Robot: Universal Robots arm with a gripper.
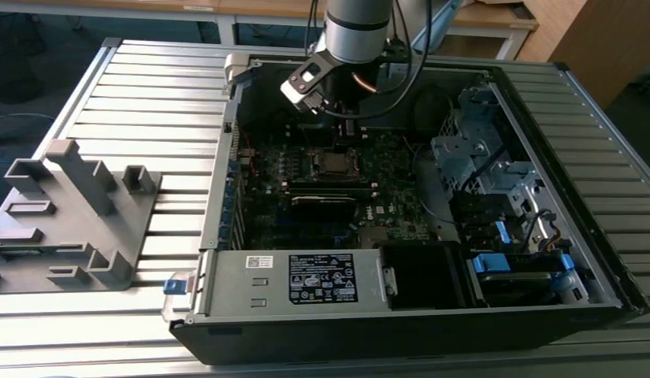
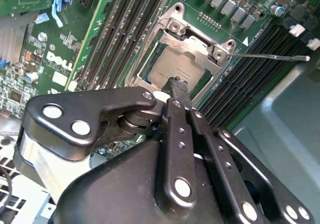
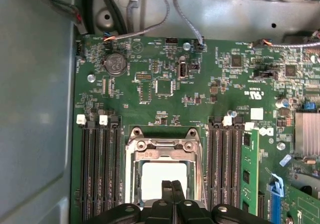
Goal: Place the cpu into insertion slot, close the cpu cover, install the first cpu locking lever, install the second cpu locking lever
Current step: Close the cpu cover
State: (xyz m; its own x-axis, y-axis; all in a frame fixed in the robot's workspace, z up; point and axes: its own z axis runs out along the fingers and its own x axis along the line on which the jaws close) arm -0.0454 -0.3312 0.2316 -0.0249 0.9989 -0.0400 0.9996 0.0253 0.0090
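Hovering over the motherboard (image 1: pixel 303 197) with the hand (image 3: pixel 171 184) pinched shut on nothing, fingertips close over the cpu (image 3: pixel 160 176). Showing that cpu seated in its slot, cpu cover (image 3: pixel 165 145) lying flat around it. Sitting, in the exterior view, at twelve o'clock from the power supply (image 1: pixel 293 279). Showing one thin locking lever (image 2: pixel 270 57) jutting clear.

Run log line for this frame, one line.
end effector: shut, tip over cpu | cpu: seated | cpu cover: down | locking lever: unlatched
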